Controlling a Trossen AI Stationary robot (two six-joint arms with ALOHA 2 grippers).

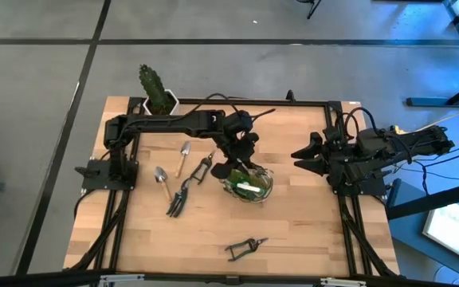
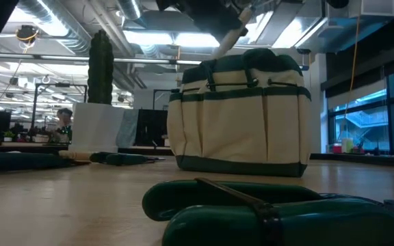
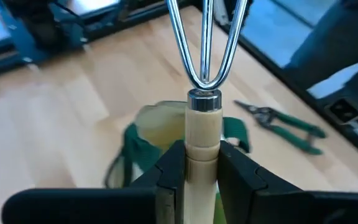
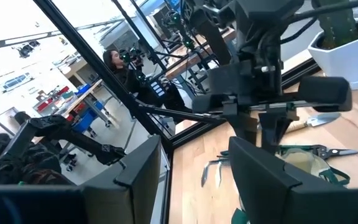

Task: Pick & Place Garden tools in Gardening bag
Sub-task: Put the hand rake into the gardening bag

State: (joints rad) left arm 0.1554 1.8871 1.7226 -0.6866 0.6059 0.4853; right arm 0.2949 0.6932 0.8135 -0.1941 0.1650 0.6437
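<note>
From above, the left gripper hangs over the gardening bag, which sits near the middle of the wooden table, while the right gripper waits at the table's right edge with its fingers spread and nothing between them. To the left of the bag lie a trowel, another silver tool and two pairs of shears; a third pair of pruning shears lies well apart toward the near edge, and a cactus in a white pot stands at the far left corner. At table height, the tan and green bag stands upright with a pale wooden handle slanting down toward its mouth, green-handled shears lie close to the lens, and the cactus rises behind on the left. The left wrist camera shows its two dark fingers clenched on the wooden handle of the fork, silver tines pointing away, with the bag's mouth beneath and green-handled shears on the wood beyond. The right wrist camera looks across at the left arm poised over the bag, with shears and the white pot behind it, and a person seated in the room beyond.
</note>
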